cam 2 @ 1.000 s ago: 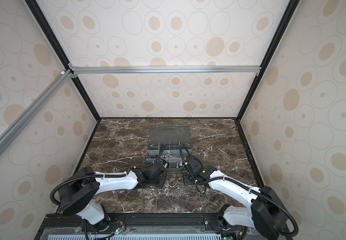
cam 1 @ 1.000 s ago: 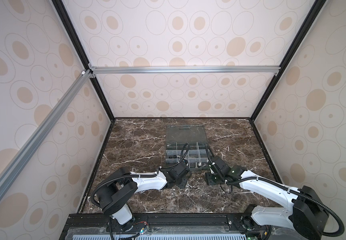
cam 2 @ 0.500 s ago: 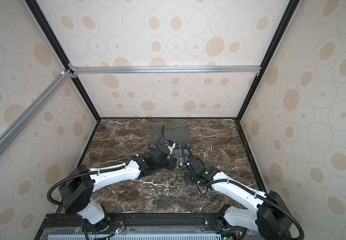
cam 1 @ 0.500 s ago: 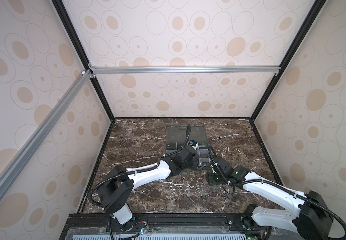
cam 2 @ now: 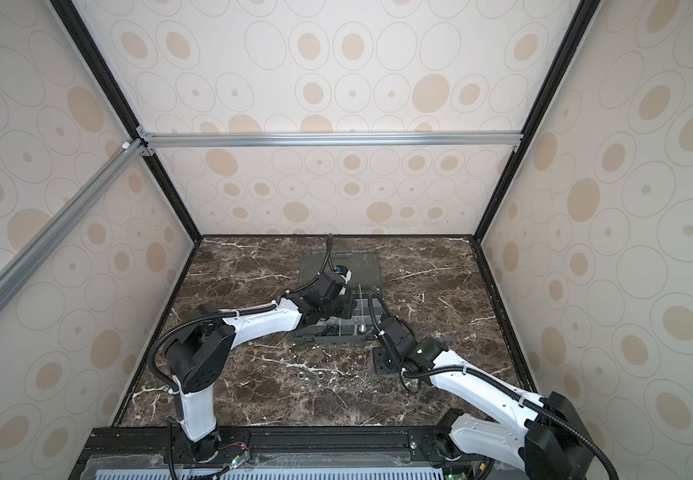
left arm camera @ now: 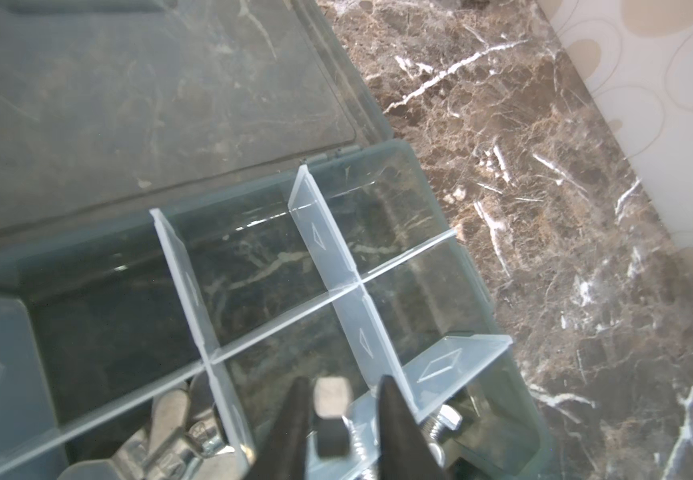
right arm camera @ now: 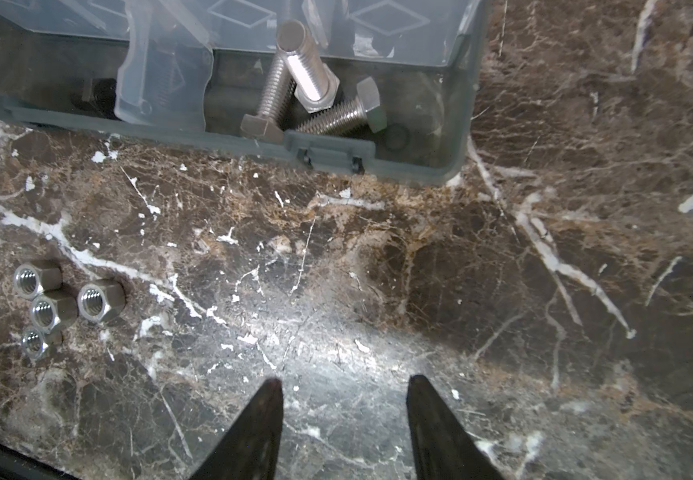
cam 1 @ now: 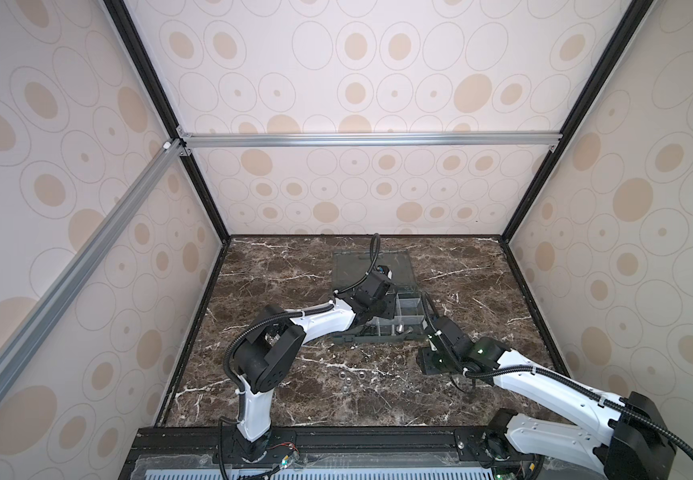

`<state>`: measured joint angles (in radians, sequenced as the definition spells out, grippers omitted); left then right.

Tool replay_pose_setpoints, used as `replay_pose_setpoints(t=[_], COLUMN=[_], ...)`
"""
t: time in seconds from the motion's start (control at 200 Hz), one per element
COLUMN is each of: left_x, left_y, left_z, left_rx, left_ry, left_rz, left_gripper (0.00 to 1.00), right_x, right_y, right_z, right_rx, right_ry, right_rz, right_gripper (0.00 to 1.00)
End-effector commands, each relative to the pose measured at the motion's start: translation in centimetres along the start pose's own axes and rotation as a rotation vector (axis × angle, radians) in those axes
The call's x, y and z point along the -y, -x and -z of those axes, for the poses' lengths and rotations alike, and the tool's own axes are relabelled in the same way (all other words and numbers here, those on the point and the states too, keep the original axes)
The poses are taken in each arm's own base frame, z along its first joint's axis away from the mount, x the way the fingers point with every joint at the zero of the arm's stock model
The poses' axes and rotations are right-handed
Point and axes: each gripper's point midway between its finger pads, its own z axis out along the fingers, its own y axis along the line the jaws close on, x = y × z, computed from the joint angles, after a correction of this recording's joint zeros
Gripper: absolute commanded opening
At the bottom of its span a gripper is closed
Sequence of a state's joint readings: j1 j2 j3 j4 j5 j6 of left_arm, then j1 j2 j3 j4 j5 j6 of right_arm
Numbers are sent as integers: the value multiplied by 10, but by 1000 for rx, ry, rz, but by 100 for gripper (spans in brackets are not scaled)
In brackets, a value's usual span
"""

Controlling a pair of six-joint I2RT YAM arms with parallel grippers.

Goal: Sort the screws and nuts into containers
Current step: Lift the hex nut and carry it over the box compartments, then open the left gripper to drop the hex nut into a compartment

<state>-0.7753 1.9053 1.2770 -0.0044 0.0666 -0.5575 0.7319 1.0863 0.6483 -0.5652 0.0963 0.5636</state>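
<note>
Lying between the parted left fingers [left arm camera: 292, 432] is a screw [left arm camera: 331, 397]; the right fingers [right arm camera: 259, 432] stand wide.

The left pincer [left arm camera: 342, 384] hangs with its jaws parted above the compartments of the organizer box [left arm camera: 477, 282]. Upright translucent dividers [left arm camera: 336, 257] stand below it. A silver hex piece [left arm camera: 330, 395] sits between its fingers, and screws [left arm camera: 444, 419] crowd the next cell. The compartments toward the lid [left arm camera: 128, 83] are open from above, and the lid itself lies flat behind the box. The right pincer [right arm camera: 344, 380], jaws apart, faces bare desk [right arm camera: 378, 270] up to the box's front wall. Four nuts [right arm camera: 56, 305] cluster on the desk toward the left arm's side. In both top views the left arm [cam 1: 324, 320] spans the box.
</note>
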Motion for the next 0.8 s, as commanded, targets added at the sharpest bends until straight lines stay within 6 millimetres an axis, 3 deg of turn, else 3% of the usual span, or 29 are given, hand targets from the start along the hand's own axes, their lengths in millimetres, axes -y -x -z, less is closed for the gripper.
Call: replay_pose_setpoints(t=[0.0,0.115,0.39,0.56,0.795], left_x=[11,12,12,2,-33], left_y=[18,23,30,17,-20], left_z=[12,24,68,101,138], left_rx=[53,80,147,180,215], left_ry=[-65,-69,-100,-107,-40], left_rz=[39,45,64,106,164], left_gripper=[50,57,62,63,66], right_x=[6,4,0,-2,-7], right_y=[-5,-3,-1,-3,-2], right_z=[-1,-1,-2,-6,-9], right_rx=[-6,-7,-12,-31,-33], right_ry=[-23,-17,-10,-2,19], right_rz=[-14,-15,-6,-7,-2], right_gripper=[52,52,52,52,52])
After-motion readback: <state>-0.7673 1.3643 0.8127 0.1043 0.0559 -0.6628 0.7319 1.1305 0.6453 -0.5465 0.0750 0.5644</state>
